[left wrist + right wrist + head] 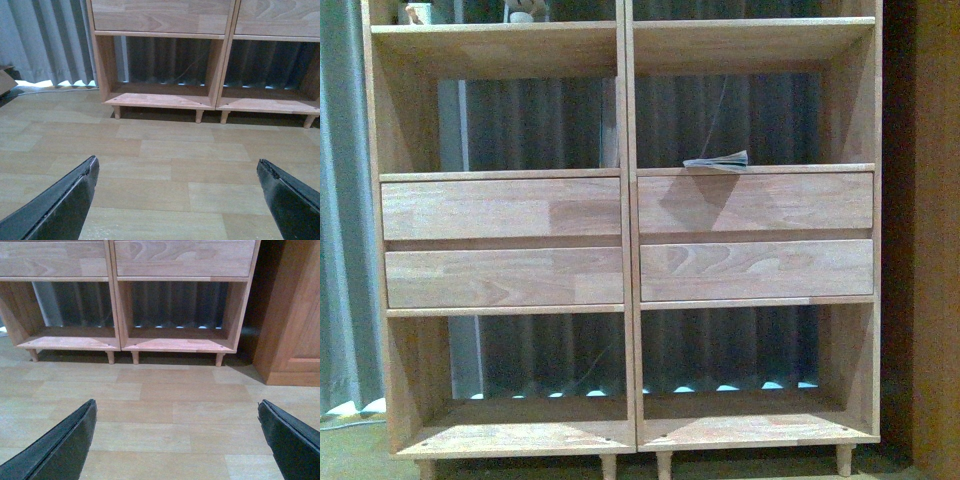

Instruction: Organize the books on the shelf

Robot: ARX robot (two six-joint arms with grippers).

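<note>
Currently books (717, 160) flat inside shelf (500, 210), right middle compartment; left hand (176, 161), right hand (176, 402) wide.

The left gripper (177, 190), with two black fingers (65, 205) spread wide, hangs over the light wood floor (165, 155), well apart from the big light-wood shelf (160, 100) on short legs.

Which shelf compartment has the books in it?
The right column's one directly above the drawers: books lie flat there. Its left neighbour and both bottom compartments hold none.
</note>
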